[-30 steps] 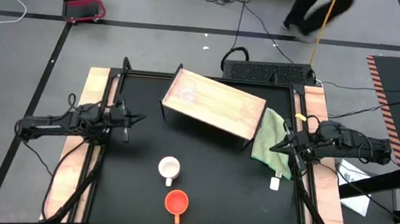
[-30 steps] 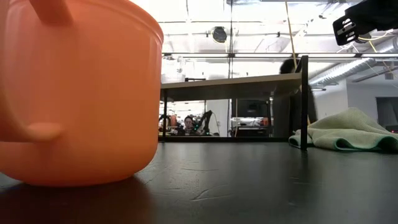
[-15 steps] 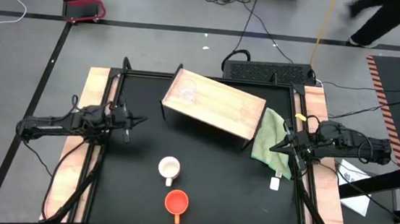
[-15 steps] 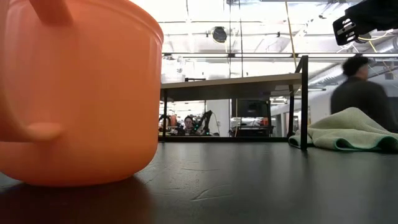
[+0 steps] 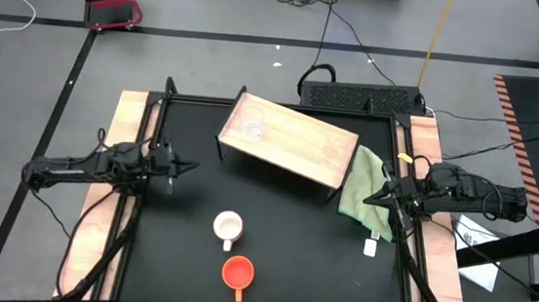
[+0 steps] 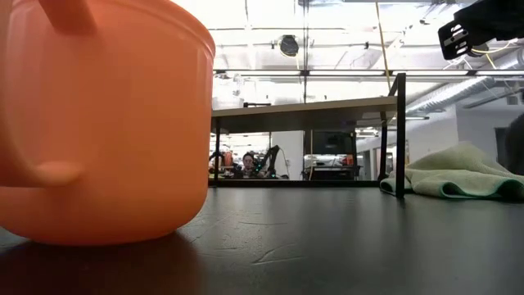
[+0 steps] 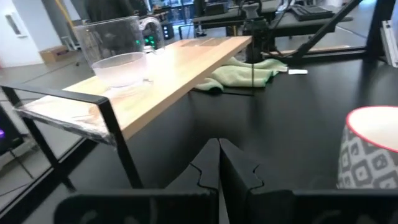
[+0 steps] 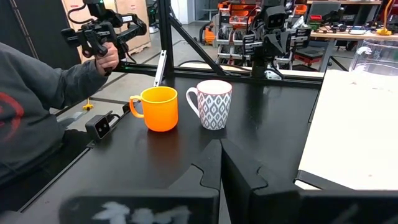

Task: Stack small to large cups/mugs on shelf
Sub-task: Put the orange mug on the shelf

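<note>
On the table's left side, the left gripper (image 5: 186, 166) has edged forward, fingers together, empty, nearing the white mug (image 5: 229, 227).

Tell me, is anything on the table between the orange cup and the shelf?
Yes. In the high view, the white patterned mug stands between the orange mug and the wooden shelf; otherwise only bare black table.
</note>
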`<state>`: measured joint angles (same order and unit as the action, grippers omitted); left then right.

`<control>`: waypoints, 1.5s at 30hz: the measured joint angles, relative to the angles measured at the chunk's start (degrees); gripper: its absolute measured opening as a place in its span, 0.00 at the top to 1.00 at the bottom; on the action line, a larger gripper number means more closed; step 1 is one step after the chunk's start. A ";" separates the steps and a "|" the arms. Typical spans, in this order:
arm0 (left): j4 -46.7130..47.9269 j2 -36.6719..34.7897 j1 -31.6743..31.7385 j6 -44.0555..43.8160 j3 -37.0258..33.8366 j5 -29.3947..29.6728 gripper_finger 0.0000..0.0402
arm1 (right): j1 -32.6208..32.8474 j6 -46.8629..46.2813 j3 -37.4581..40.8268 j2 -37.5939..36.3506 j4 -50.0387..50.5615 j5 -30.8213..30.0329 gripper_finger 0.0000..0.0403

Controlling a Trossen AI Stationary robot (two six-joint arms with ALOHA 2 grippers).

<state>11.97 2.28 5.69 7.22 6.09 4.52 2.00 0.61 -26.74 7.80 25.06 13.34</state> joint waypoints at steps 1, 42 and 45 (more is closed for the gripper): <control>0.07 0.00 0.00 -0.02 0.00 -0.03 0.96 | -0.01 0.01 0.00 0.00 0.00 -0.01 1.00; -6.73 0.09 0.00 -3.66 0.02 -17.04 0.99 | 0.00 0.00 0.00 0.24 0.02 -0.04 1.00; -6.56 0.12 0.00 -4.40 0.02 -17.05 1.00 | 0.00 0.00 0.00 0.24 0.02 -0.04 1.00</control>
<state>5.41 2.40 5.69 2.82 6.11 -12.53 2.00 0.60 -26.74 8.03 25.08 13.30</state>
